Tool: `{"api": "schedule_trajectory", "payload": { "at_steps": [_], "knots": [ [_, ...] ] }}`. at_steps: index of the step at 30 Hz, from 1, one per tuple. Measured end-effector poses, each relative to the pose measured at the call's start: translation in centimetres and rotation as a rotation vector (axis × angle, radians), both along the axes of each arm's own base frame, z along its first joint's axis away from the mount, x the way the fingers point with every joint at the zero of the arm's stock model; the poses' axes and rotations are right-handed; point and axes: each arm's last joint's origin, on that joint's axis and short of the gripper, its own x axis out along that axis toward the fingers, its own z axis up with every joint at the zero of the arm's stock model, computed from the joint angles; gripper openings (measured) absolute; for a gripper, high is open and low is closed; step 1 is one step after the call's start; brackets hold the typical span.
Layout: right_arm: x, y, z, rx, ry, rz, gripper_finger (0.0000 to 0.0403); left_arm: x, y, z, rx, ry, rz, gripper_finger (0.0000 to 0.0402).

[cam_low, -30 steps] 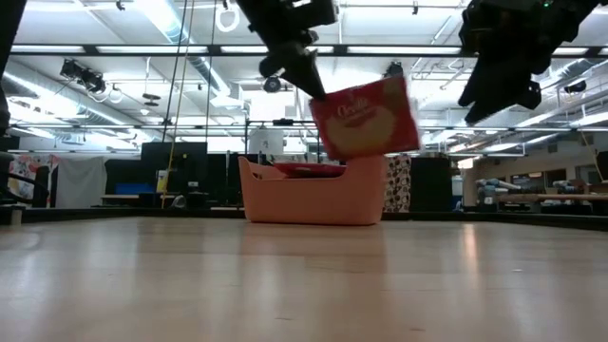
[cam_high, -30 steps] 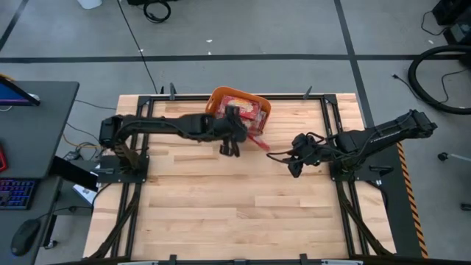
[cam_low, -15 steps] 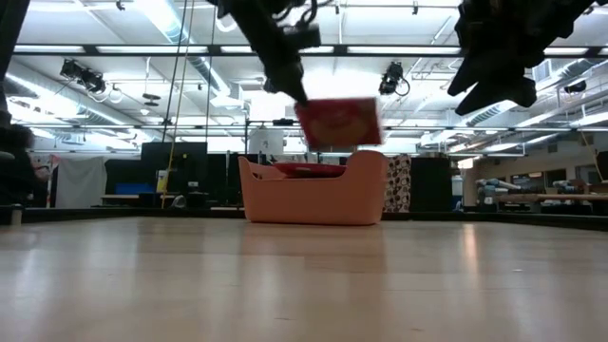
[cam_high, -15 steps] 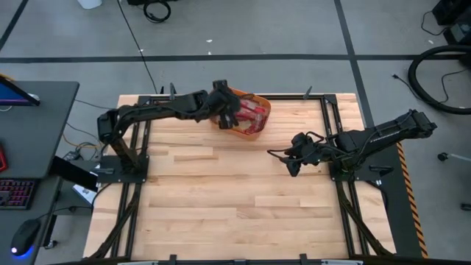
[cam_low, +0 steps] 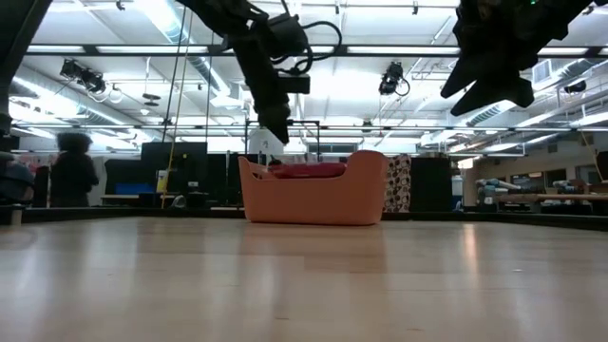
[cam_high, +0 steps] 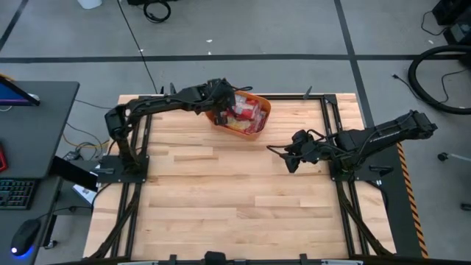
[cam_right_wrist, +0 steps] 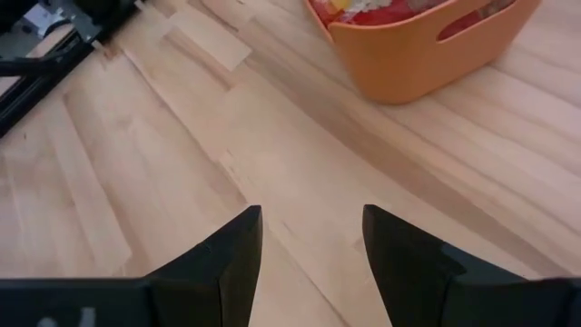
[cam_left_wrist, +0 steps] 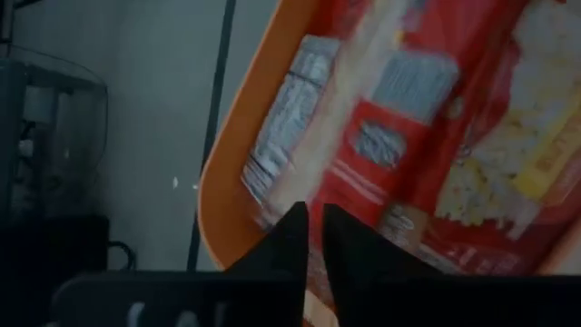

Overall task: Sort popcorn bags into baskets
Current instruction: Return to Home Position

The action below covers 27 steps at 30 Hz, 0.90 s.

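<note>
Left gripper: fingers nearly closed, holding nothing, above the left rim of the orange tub. Popcorn bags piled inside the tub. Right gripper: half open, empty, above the desk near the tub.

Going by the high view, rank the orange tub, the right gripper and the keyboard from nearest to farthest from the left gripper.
1. Orange tub, just beneath the left gripper, at the table's far edge.
2. Right gripper, open, over the table's right-centre.
3. Keyboard, well off the table's left side.
</note>
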Motion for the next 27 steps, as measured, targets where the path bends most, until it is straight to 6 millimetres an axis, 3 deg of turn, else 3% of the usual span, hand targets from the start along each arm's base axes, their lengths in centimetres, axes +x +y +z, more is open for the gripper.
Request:
{"api": "schedule_trajectory", "payload": {
  "at_steps": [6,10,14,27],
  "knots": [
    [0.1,-0.6,0.0,-0.009,0.005,-0.018,0.0197,-0.5,-0.8,1.2,-0.048,-0.037,-0.038,0.0085],
    [0.0,-0.7,0.6,0.017,-0.05,-0.006,0.0197,-2.0,-2.1,2.6,-0.24,-0.104,-0.026,0.0095],
    [-0.8,-0.6,1.6,0.017,-0.11,0.016,0.0197,-3.4,-3.2,4.1,-0.397,-0.172,0.011,0.0084],
    [-5.1,-1.3,2.0,0.033,-0.262,0.035,0.0196,-5.7,-6.8,7.6,-0.42,-0.23,-0.013,0.0025]
  ]
}}
